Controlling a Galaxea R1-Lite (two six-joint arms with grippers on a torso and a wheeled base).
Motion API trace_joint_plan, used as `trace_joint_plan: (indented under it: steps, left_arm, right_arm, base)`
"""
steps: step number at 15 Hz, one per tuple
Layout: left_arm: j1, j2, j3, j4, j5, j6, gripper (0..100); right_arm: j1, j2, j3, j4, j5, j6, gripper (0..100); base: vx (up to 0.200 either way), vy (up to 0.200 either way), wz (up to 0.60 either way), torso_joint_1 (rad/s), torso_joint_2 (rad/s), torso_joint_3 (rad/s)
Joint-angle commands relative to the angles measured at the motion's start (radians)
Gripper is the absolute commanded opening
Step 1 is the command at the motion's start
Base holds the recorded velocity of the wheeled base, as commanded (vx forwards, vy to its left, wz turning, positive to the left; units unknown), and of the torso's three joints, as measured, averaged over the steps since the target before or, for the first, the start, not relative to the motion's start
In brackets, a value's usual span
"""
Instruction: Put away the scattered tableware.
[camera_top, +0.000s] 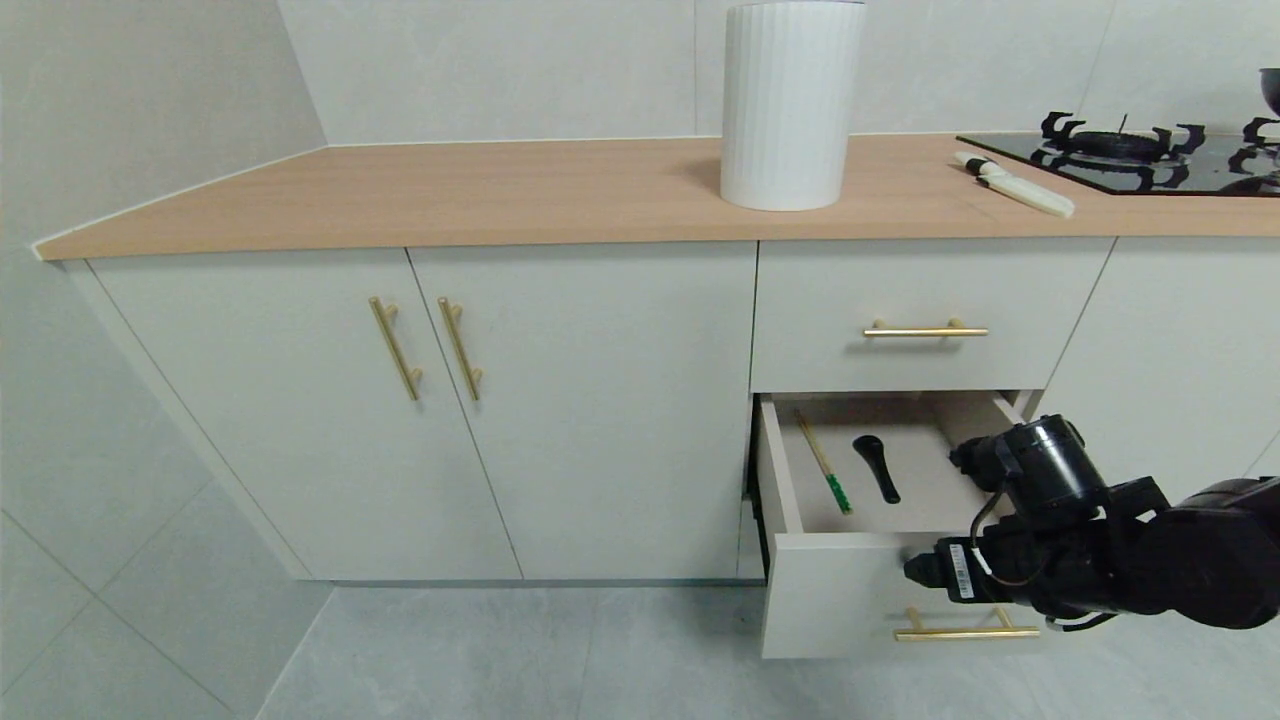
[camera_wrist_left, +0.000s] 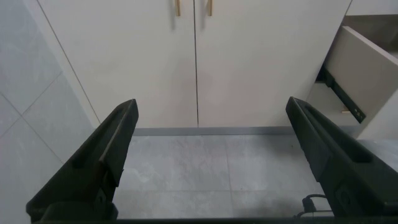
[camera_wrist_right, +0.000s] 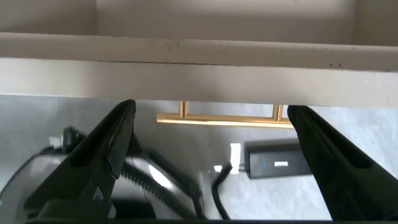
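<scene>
The right gripper (camera_wrist_right: 211, 111), fingers spread, sits at the open drawer's (camera_top: 782, 480) front, near its handle (camera_top: 965, 632). Chopsticks (camera_top: 824, 463) and spoon (camera_top: 877, 468) lie inside (side by side, not touching), just beyond it.

Bright, even, soft light all over, coming from overhead. The white canister (camera_top: 790, 100) throws a faint shadow to its left on the counter (camera_top: 500, 190). The counter lip leaves a thin shadow band along the top of the cabinet doors (camera_top: 350, 420). The open drawer (camera_top: 780, 470) is lit inside and darker at the back. The glossy black hob (camera_top: 1130, 165) mirrors its burner grates, no harsh glare. Straight lines bow toward the head view's edges. My left claw (camera_wrist_left: 211, 107) and right claw (camera_wrist_right: 208, 109) show as dark, near-featureless shapes against pale floor. The gold handle (camera_wrist_right: 224, 119) has a mild sheen.
</scene>
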Motion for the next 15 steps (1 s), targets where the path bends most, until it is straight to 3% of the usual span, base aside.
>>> trace_joint_plan:
  steps: [1, 5, 15]
  left_arm:
    - [0.000, 0.000, 0.000, 0.000, 0.000, 0.000, 100]
    - [0.000, 0.000, 0.000, 0.000, 0.000, 0.000, 100]
    - [0.000, 0.000, 0.000, 0.000, 0.000, 0.000, 100]
  right_arm:
    - [-0.027, 0.076, 0.004, -0.081, -0.006, -0.002, 100]
    - [-0.060, 0.188, 0.011, -0.273, -0.080, -0.002, 100]
    - [-0.098, 0.385, 0.025, -0.696, -0.123, -0.002, 100]
  base:
    - [0.000, 0.000, 0.00, 0.000, 0.00, 0.000]
    - [0.000, 0.000, 0.00, 0.000, 0.00, 0.000]
    - [0.000, 0.000, 0.00, 0.000, 0.00, 0.000]
